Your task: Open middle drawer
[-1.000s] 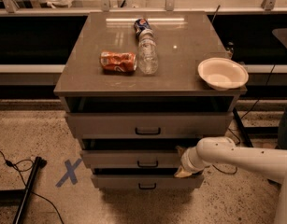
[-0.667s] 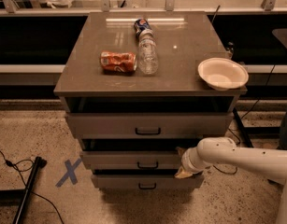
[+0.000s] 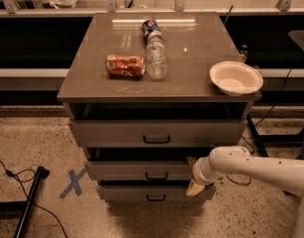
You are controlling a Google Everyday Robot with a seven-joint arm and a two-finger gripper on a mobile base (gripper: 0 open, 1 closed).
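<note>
Camera view: gripper fingers spread above and below the middle drawer at its right end.

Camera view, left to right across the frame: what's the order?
blue X floor mark → crushed orange can → clear bottle → gripper, at the right end of the middle drawer front → white bowl. Blue can omitted: it overlaps the bottle.

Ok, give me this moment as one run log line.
task: open middle drawer | hand: at right end of middle drawer front, off its centre handle | drawer: extent of opening unclear
</note>
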